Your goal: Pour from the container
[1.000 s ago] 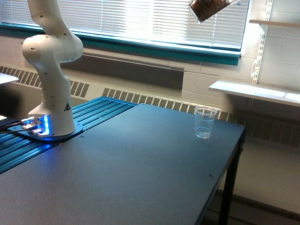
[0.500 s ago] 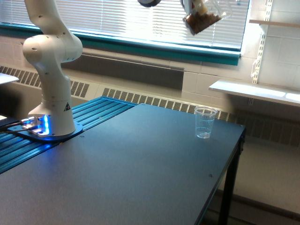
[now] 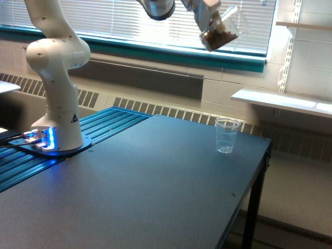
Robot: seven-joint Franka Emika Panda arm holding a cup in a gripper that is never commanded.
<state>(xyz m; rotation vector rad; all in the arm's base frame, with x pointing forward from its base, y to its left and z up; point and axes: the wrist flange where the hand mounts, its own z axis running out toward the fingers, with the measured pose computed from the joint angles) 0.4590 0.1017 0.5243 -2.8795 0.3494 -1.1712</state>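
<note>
Claw (image 3: 210, 15) up high, pinching the container (image 3: 222, 32), tipped, brown bits (image 3: 218, 37) inside. Plastic cup (image 3: 227, 136) far below the claw, a bit to the exterior view's right, on the table (image 3: 155, 181). Could miss from so high up. Bits could scatter, bounce off the rim, or knock the light cup over.

Container (image 3: 220, 31) high above cup (image 3: 226, 136) – cup on table (image 3: 155, 187).

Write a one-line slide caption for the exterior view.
Panda hand holds a tilted clear container of brown material high above a plastic cup on the dark table.
</note>
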